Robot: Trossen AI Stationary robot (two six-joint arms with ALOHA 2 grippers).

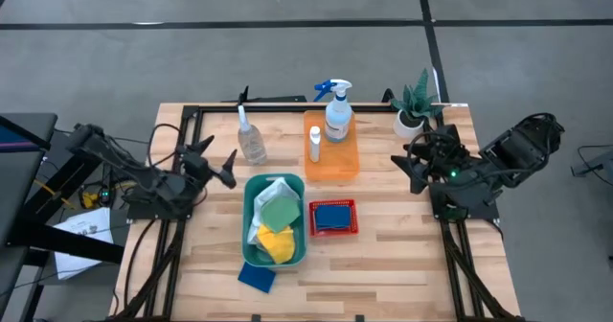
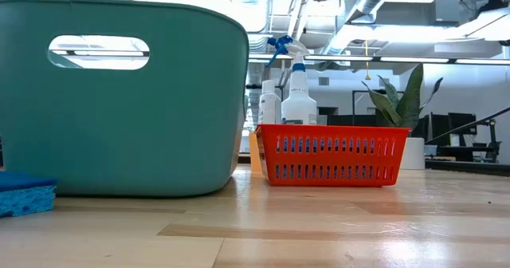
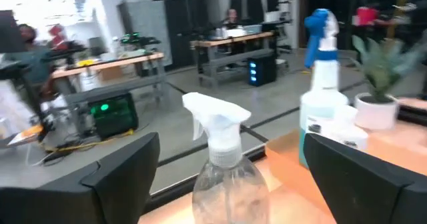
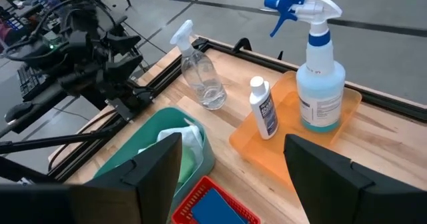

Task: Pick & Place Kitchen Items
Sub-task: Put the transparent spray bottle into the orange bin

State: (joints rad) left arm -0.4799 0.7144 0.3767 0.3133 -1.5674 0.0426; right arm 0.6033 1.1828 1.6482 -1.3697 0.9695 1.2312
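1. The table is a pale wood-plank top on a black frame, standing on a grey floor marked with dark lines.
2. An orange tray near the far edge holds the spray bottle with blue trigger and, beside it, the small white bottle, both upright.
3. A second, clear spray bottle with a white trigger stands on the bare wood to the tray's left.
4. The teal bin in the middle holds the white cloth, green cloth and yellow cloth.
5. One blue sponge lies in the red basket just right of the bin; another sponge lies on the wood at the bin's near corner.
6. The left gripper hovers left of the bin, its fingers spread and empty, pointed at the clear bottle.
7. The right gripper waits at the right side, fingers apart, holding nothing.
8. A potted plant stands at the far right corner.
9. Behind the table, the room shows workbenches, dark monitors and ceiling ducts; a person may be seated far back, though it is blurred.
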